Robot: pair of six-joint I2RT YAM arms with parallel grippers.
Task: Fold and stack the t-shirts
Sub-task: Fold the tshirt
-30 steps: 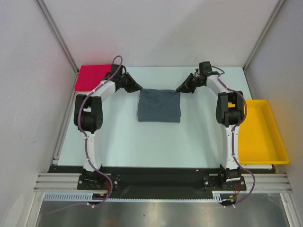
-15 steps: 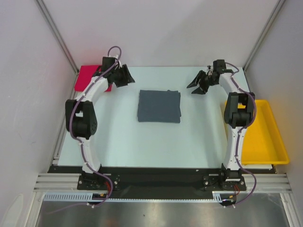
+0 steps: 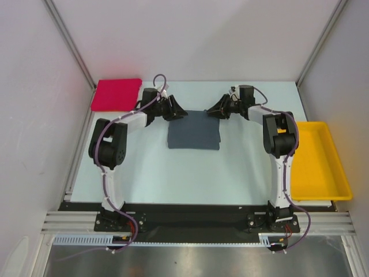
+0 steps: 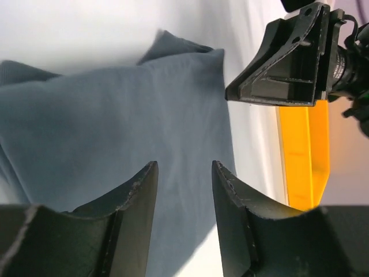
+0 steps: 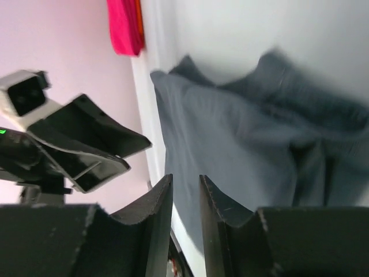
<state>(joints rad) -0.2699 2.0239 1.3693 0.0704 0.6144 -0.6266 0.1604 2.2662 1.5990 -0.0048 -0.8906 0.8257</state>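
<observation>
Overhead, the red t-shirt [image 3: 117,94] lies at the surface's [image 3: 190,173] 10 o'clock corner, out of the left wrist camera's sight. That camera shows the left gripper [image 4: 184,167] spread and empty. The right gripper [image 5: 185,180] stands narrowly parted. Both have swung back in over the central grey t-shirt [image 3: 194,131], at its 11 and 1 o'clock corners.

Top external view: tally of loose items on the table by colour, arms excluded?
grey t-shirt: 1
pinkish-red t-shirt: 1
yellow tray: 1
Total: 3
</observation>
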